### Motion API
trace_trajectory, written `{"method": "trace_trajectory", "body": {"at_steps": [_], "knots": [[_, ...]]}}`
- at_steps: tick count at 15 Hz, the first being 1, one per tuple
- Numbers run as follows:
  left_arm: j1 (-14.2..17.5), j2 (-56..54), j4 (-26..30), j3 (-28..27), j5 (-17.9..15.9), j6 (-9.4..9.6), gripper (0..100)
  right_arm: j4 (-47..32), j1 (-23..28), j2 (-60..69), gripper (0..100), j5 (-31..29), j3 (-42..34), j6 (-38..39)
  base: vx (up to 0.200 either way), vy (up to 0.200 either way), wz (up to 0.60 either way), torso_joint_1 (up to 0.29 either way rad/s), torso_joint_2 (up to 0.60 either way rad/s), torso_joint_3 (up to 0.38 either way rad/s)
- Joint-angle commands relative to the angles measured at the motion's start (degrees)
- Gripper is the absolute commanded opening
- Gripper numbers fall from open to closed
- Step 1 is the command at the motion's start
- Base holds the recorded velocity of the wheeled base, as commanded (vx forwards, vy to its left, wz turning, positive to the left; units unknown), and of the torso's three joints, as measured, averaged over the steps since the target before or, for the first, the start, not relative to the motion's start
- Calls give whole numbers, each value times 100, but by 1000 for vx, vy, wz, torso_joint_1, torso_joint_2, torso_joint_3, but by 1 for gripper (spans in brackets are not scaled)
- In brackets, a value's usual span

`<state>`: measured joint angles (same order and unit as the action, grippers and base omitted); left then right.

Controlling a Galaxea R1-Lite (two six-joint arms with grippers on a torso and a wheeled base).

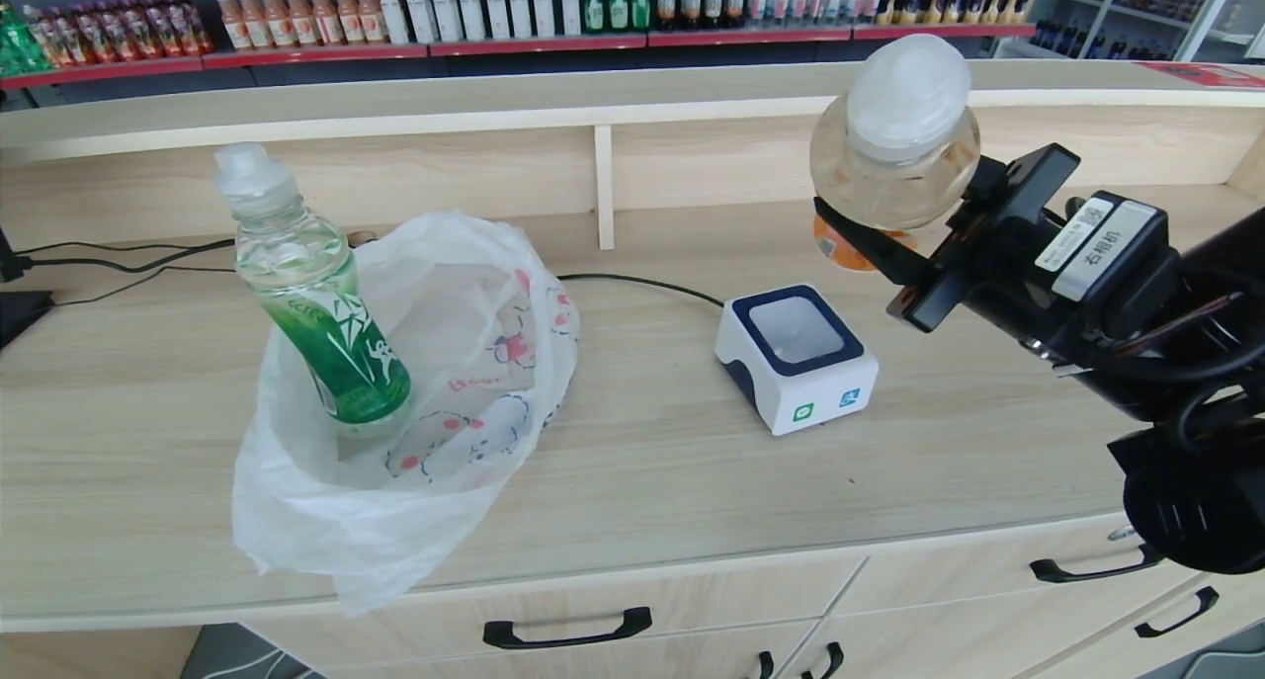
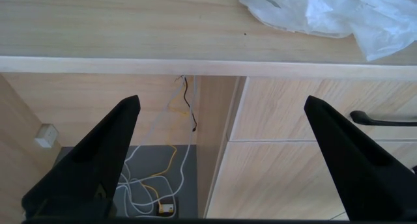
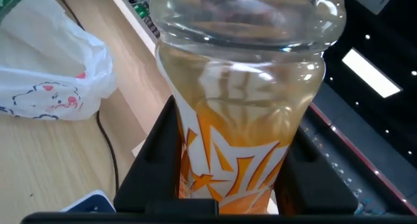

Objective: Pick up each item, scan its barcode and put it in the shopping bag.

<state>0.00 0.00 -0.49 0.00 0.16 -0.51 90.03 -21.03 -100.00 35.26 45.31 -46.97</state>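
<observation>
My right gripper [image 1: 889,249] is shut on a clear bottle with an orange label [image 1: 889,155], held in the air to the right of and above the white and blue barcode scanner [image 1: 796,356]. In the right wrist view the orange-label bottle [image 3: 241,120] sits between the black fingers [image 3: 153,159]. A green-label bottle [image 1: 316,303] stands tilted inside the white plastic shopping bag [image 1: 415,442] on the counter's left. My left gripper [image 2: 221,159] is open, low in front of the counter edge, with nothing in it.
The wooden counter [image 1: 642,481] has a raised back ledge with a divider [image 1: 604,190]. A black cable [image 1: 642,286] runs behind the scanner. Drawers with black handles [image 1: 566,630] are below the front edge. Shelves of bottles [image 1: 593,7] line the back.
</observation>
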Motion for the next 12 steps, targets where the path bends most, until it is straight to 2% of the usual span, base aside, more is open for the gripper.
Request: {"method": "trace_trajectory", "body": {"at_steps": [1,2,3,6,9,12], "knots": [[0,0,-4,0,2,-2,100,-3,-15,-37,0,-1,-75,-49,0,0,0,0,0,0],[0,0,-4,0,2,-2,100,-3,-50,-46,0,69,48,-49,0,0,0,0,0,0],[0,0,-4,0,2,-2,100,-3,-50,-72,0,403,74,-128,0,0,0,0,0,0],[0,0,-4,0,2,-2,100,-3,-33,-231,0,632,153,-225,0,0,0,0,0,0],[0,9,-4,0,2,-2,100,-3,-226,-274,0,579,65,-462,0,0,0,0,0,0],[0,0,-4,0,2,-2,100,-3,-217,-274,0,667,-348,-822,0,0,0,0,0,0]]}}
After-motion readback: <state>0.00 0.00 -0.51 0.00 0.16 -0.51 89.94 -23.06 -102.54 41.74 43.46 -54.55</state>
